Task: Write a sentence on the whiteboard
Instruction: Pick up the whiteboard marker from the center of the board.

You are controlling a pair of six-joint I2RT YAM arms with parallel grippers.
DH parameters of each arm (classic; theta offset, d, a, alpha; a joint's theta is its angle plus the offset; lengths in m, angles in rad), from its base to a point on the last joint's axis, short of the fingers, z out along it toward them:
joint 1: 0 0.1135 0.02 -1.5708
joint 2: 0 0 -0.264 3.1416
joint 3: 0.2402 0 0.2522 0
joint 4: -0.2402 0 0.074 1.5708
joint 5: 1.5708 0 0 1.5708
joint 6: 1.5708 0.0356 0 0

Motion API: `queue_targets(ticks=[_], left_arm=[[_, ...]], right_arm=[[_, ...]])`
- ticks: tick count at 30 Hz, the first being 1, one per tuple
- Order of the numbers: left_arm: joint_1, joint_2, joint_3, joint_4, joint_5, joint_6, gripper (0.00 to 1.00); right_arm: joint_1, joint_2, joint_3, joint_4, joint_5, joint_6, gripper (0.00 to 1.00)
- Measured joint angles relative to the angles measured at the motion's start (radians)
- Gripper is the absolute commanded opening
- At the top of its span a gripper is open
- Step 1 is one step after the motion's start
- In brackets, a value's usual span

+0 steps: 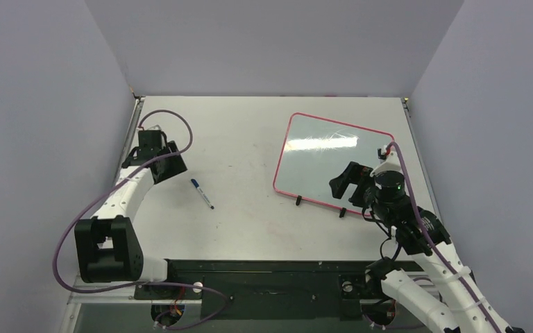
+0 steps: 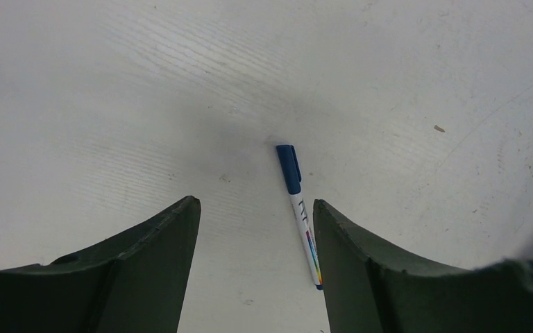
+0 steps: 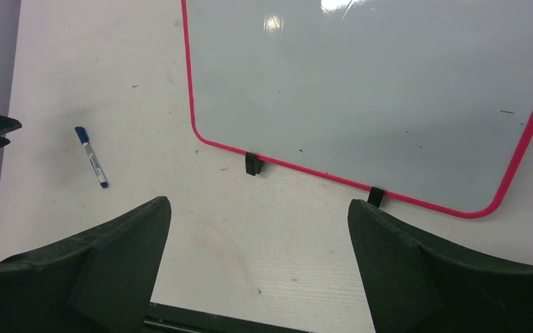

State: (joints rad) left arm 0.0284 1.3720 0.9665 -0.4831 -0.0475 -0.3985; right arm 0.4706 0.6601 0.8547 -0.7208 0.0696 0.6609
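Left gripper (image 2: 255,205) gapes empty, the pen (image 2: 300,211) lying off-centre, just beside the finger at 3 o'clock (cap seemingly on); closing now would not reach it. Right gripper (image 3: 260,208), also wide open, hovers at the 6 o'clock edge of the blank whiteboard (image 3: 388,90), well apart from the pen.

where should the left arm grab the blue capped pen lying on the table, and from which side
Take the pen by its white barrel, about mid-length, below the blue cap. Come straight down from above with the fingers set across its width: it lies flat on the table, so only its long sides are free. The left gripper is open to the left of it.
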Motion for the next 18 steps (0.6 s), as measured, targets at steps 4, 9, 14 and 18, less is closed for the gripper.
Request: queue_targets(ticks=[4, 9, 14, 18], left_arm=[[0.0, 0.055, 0.004, -0.014, 0.008, -0.017, 0.58], [0.0, 0.121, 0.007, -0.015, 0.022, -0.055, 0.57], [-0.007, 0.215, 0.013, -0.006, 0.021, -0.101, 0.54], [-0.027, 0.275, 0.014, 0.002, 0.015, -0.13, 0.54]], right_arm=[[0.022, 0.044, 0.011, 0.006, 0.01, -0.022, 0.94], [0.034, 0.082, 0.016, 0.032, 0.003, -0.064, 0.94], [0.035, 0.119, 0.034, 0.058, -0.011, -0.105, 0.94], [0.035, 0.163, 0.049, 0.077, -0.03, -0.134, 0.94]])
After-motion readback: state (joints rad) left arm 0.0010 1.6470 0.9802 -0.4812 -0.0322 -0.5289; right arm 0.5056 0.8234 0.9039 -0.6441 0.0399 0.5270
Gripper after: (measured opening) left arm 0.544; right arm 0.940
